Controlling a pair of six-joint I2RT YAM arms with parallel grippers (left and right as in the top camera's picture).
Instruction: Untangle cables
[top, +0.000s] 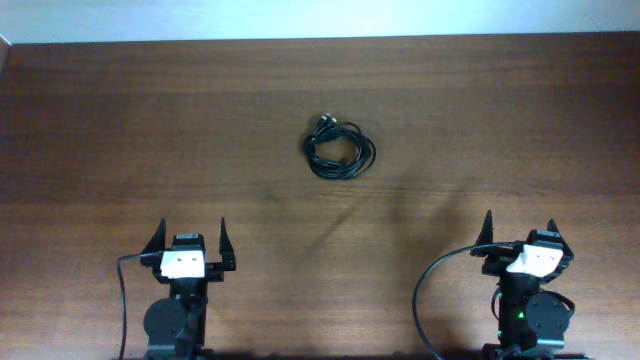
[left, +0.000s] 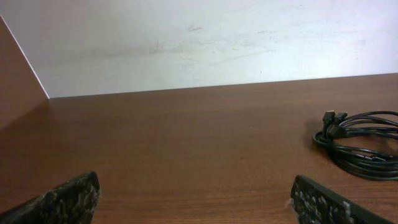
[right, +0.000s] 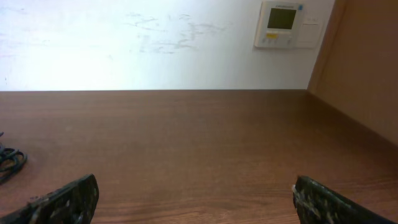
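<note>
The cables (top: 340, 152) lie as one small coiled bundle on the table (top: 120, 130), a little past its centre toward 12 o'clock. The plugs (top: 326, 124) poke out together at the coil's 11 o'clock edge. The loops overlap closely, and I cannot tell which strand belongs to which cord.

That is the main hazard. A pinch on the middle of the bundle would likely catch several strands at once, and pulling would then drag or tighten the coil rather than open it. The cords are thin and lie flat, so fingers coming down could scrape the wood or close on nothing.

The left gripper (top: 191, 238) sits near the table's 7 o'clock edge, with the coil at its 1 o'clock. The right gripper (top: 520, 238) sits near 5 o'clock, with the coil at its 11 o'clock. Both have their jaws spread wide and hold nothing, well apart from the bundle. Reaching in together, they could crowd each other over so small a target.
</note>
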